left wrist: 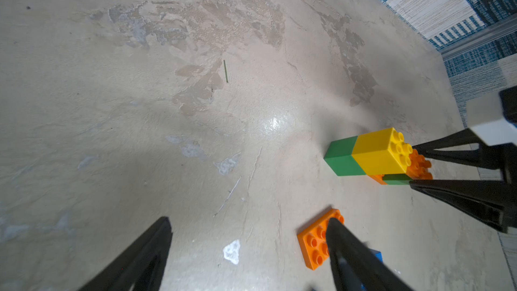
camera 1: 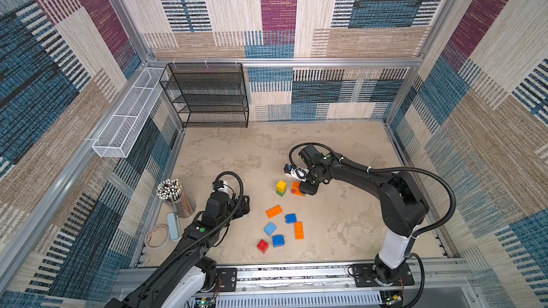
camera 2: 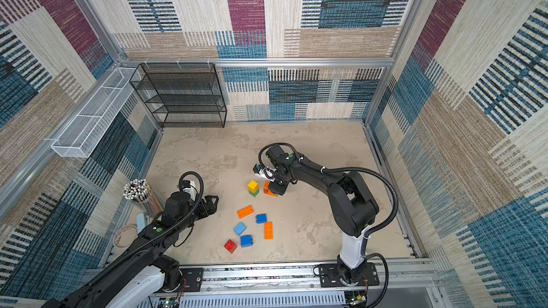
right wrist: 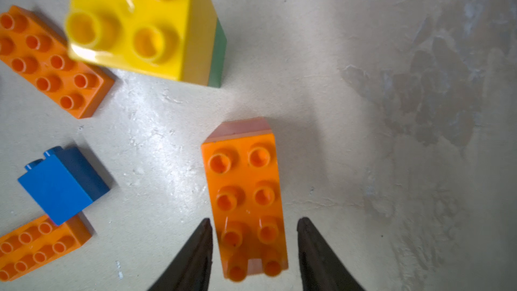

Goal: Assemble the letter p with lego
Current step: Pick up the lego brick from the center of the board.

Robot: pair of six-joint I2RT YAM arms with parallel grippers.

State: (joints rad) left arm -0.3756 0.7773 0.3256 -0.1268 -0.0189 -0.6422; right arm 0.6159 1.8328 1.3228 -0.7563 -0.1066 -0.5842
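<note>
Right gripper straddling orange brick, one-side gap, not clamping; uneven squeeze risking skewing it into yellow-green stack; left gripper gaping empty.

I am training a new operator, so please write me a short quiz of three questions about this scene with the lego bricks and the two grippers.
1. True or false: the yellow brick is stacked on a green brick.
2. Which brick lies between the fingers of the right gripper? A) red B) orange C) light blue
3. What does the left gripper hold?
Key: 1 true. 2 B, the long orange brick. 3 Nothing; it is open and empty.
</note>
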